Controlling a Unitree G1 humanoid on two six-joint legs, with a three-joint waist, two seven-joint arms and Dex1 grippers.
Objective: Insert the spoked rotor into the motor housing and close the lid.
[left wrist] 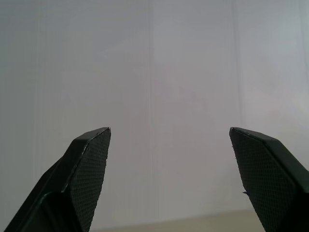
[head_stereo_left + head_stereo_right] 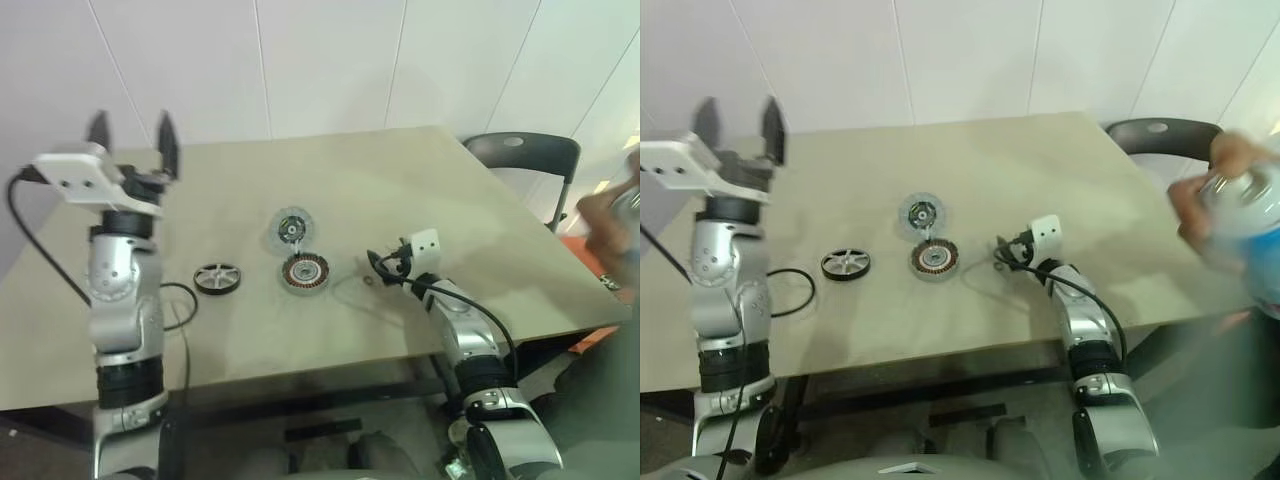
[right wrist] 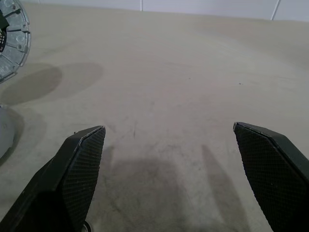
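The motor housing (image 2: 304,270), round with copper coils, lies mid-table. Touching its far edge is the lid, a flat grey disc with greenish specks; its rim shows in the right wrist view (image 3: 12,38). A dark-rimmed wheel with silver spokes (image 2: 217,277) lies left of the housing; it is the spoked rotor. My left gripper (image 2: 132,135) is raised high over the table's left side, open and empty, facing the wall (image 1: 169,130). My right gripper (image 2: 380,262) rests low, right of the housing, open over bare table (image 3: 169,130).
A black cable (image 2: 178,300) loops on the table (image 2: 420,180) near the left arm. A small ring (image 2: 368,281) lies by the right gripper. A dark chair (image 2: 522,152) stands at the far right corner. A person's hand with a blue-white can (image 2: 1240,205) is at the right.
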